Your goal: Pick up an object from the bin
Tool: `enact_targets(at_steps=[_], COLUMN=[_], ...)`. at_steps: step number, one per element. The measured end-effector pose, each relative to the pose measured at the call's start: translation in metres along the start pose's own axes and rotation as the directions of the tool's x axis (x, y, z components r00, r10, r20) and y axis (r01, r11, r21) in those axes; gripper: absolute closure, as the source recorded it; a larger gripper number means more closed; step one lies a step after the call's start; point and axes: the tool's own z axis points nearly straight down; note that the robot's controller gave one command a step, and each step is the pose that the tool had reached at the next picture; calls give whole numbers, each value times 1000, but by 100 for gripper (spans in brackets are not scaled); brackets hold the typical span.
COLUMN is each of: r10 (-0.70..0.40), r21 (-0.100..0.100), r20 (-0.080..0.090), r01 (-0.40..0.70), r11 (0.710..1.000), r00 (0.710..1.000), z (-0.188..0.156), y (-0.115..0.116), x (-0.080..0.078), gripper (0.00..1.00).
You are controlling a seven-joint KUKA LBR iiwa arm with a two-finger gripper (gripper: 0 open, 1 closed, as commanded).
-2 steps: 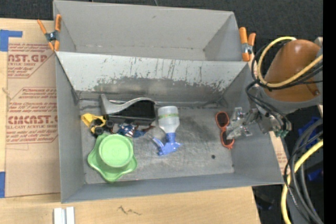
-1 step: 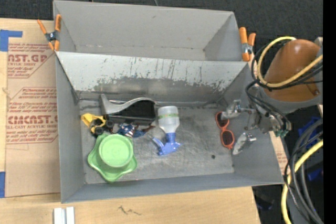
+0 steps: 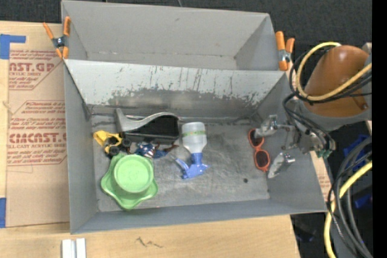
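The end effector [image 3: 272,149] hangs low at the right side of the bin [image 3: 181,33]. Its fingers are spread wide, one toward the back wall and one toward the front. A pair of red sunglasses [image 3: 259,150] lies just to its left, at the foot of the sloping right wall and roughly level with the gap between the fingers. Nothing is gripped, and I cannot tell whether either finger touches the frame.

The main risk, as I judge it, comes from the wall. The glasses sit where the floor meets the slope, so a finger coming down on the right could strike the metal before it gets under or around the thin frame. The other finger would then push the glasses away to the left across the floor. The frame is also thin and curved. If the fingers close on a lens edge rather than across the bridge, the glasses may twist out or flip.

The other things look too distant to interfere. A white bottle [image 3: 194,136] and a blue plastic piece [image 3: 193,168] lie well to the left of the end effector. Farther left, a black shoe-like thing [image 3: 151,127], a yellow bit [image 3: 106,141] and a green flower-shaped cup [image 3: 129,179] lie close together. Cables on the arm hang near the bin's right rim and could brush it.
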Motion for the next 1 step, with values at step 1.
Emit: enact_targets(at_steps=[1], r10=[16], r21=[2], r20=[7], r01=[-16], r11=[1000], r00=[1000], z=[41], y=[-6], x=[-16], gripper=[0])
